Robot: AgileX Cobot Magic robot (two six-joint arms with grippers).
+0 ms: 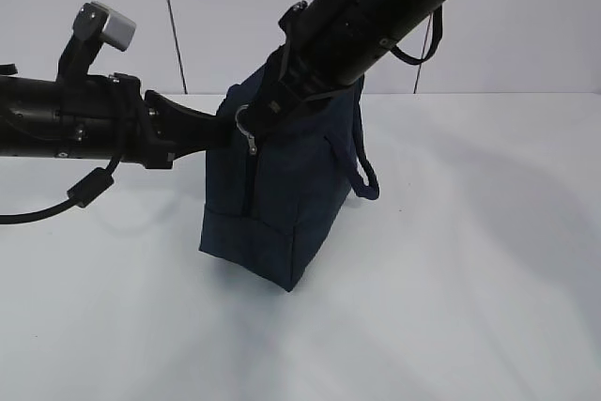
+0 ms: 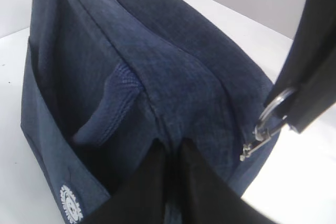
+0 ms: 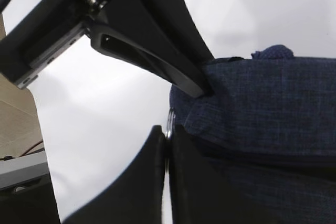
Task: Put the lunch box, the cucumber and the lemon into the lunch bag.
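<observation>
The dark navy lunch bag (image 1: 282, 204) stands on the white table, its zipper end toward the camera. My left gripper (image 1: 223, 129) reaches in from the left and is shut on a fold of fabric at the bag's upper edge (image 2: 172, 148). My right gripper (image 1: 255, 112) comes down from the upper right and is shut on the silver ring pull (image 1: 242, 121), which shows pinched between its fingers (image 3: 168, 129) and hangs beside the bag's end (image 2: 274, 109). The zipper looks closed. The lunch box, the cucumber and the lemon are out of view.
The bag's strap handle (image 1: 362, 171) hangs down its right side. A black cable (image 1: 89, 185) droops from the left arm over the table (image 1: 451, 307). A pale wall runs behind the table.
</observation>
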